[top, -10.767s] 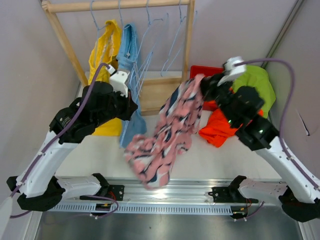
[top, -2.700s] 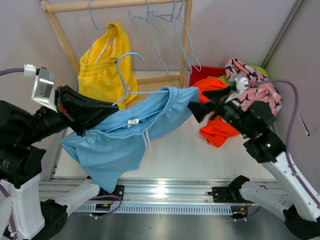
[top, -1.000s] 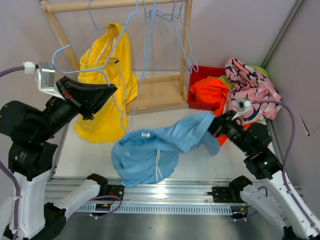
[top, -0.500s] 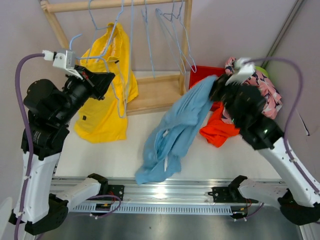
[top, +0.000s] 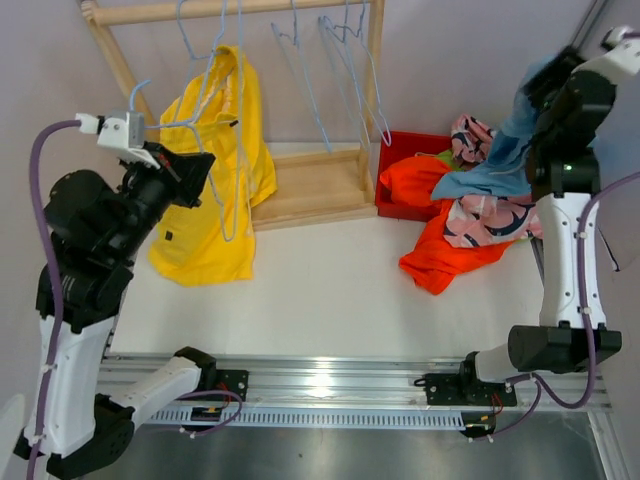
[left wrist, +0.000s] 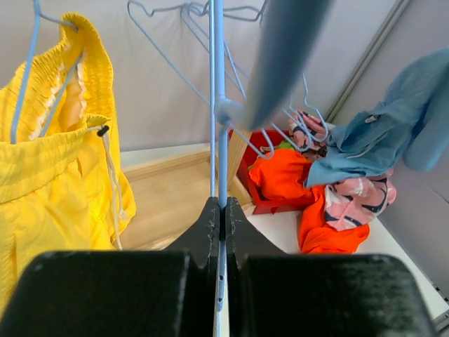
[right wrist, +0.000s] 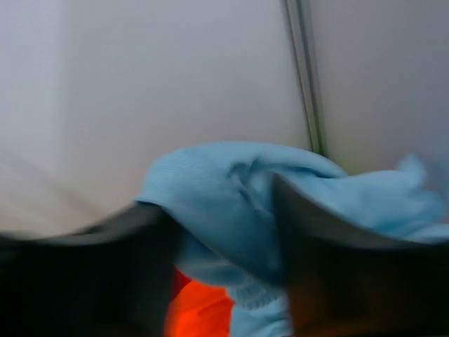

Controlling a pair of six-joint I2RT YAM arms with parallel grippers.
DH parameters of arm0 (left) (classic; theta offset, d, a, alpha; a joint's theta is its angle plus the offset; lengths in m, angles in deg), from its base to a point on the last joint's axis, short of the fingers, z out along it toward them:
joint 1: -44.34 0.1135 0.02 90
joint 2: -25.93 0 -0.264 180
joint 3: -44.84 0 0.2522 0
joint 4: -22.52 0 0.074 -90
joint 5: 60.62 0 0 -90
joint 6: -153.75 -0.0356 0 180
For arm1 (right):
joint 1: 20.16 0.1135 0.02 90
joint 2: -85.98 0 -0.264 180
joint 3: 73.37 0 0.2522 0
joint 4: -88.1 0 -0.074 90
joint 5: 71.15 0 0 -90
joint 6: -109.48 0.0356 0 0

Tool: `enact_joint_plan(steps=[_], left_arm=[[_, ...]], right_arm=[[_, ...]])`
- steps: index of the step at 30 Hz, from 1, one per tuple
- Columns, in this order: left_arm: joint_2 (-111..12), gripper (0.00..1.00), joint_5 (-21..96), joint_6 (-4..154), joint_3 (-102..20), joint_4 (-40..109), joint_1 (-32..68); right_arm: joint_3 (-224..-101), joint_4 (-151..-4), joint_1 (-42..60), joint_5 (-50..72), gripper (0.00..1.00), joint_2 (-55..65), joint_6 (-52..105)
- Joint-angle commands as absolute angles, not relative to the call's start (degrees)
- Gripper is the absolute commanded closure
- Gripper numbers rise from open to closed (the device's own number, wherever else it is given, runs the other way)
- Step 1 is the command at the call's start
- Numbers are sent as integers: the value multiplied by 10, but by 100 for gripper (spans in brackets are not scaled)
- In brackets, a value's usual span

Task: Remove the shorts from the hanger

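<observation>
- Shorts are the job here: the yellow shorts are hung on a wire hanger on the wooden rack, at the back left of the worktop.
- The light blue shorts are draped high on the right. Under them is the pile of orange shorts and pink patterned shorts, by the red bin.
- The left end effector is pinched shut on a bare blue hanger.
- The right end effector is seen with its fingers a little apart and blue cloth between them. Whether the cloth is gripped cannot be told.
- The yellow shorts are judged to be soft, light and floppy, so they will bend and slide, not break.
- The best place to be grabbed is likely the thick stretchy waistband, close to the hanger wire, so the cloth can be pulled off in one go.
- The string could get caught on the wire.
</observation>
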State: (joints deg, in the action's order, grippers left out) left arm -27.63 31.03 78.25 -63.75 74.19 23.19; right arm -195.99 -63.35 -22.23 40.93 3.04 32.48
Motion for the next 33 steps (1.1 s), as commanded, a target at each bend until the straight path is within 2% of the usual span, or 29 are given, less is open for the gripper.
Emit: enact_joint_plan(steps=[1, 2, 4, 8, 10, 15, 19, 20, 23, 27, 33], left_arm=[[-317, 100, 296, 769, -635, 722, 232], [-326, 100, 296, 766, -637, 719, 233], [-363, 100, 281, 764, -661, 720, 241], [-430, 100, 285, 759, -730, 726, 249], [-454, 100, 289, 756, -764, 727, 253], [-533, 100, 284, 753, -860, 778, 254], [-508, 100, 289, 770, -828, 793, 252], [-492, 100, 289, 772, -770, 788, 251], [-437, 100, 267, 774, -700, 785, 251], [-390, 100, 283, 777, -644, 785, 250], [-416, 100, 248, 764, -657, 774, 250]], right_arm=[[-1833, -671, -232, 341, 20, 33, 355], [-1810, -659, -232, 330, 1, 34, 376], [-1762, -635, -232, 319, 1, 42, 403], [-1538, -704, -212, 288, 0, 129, 450], [-1479, -736, -184, 286, 0, 192, 457], [-1370, -708, -166, 293, 1, 296, 475], [-1332, -679, -166, 301, 1, 344, 472], [-1327, -676, -166, 301, 0, 363, 467], [-1315, -659, -166, 304, 0, 387, 466], [-1312, -649, -166, 302, 1, 397, 472], [-1299, -650, -165, 290, 1, 413, 488]])
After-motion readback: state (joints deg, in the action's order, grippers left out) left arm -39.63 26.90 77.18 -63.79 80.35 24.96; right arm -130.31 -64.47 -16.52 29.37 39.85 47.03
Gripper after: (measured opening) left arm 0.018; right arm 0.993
